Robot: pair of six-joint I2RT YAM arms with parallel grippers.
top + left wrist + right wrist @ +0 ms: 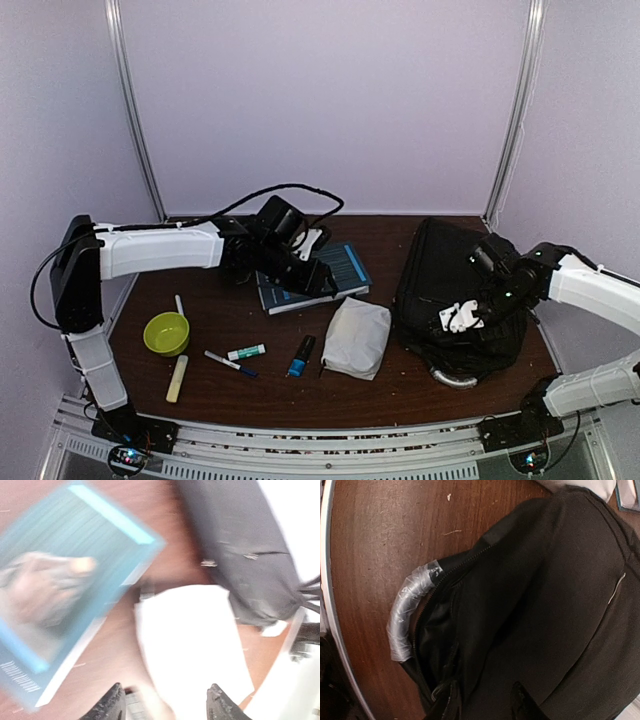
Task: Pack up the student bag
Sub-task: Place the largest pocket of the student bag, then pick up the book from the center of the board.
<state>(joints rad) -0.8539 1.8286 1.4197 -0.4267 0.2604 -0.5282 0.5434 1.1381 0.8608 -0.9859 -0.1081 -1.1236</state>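
You're likely fetching the book [345, 268]: left fingers [112, 707] hovering wide, empty; right fingers [451, 702] sitting slightly apart, gripping nothing, at the student bag [440, 270] mouth.

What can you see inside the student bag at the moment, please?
Through the zipper gap of the student bag, beside the grey handle, only dark lining shows. Its fabric hides the rest.

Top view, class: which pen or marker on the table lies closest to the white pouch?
The black marker with the blue end, right beside the white pouch; the others all lie further left.
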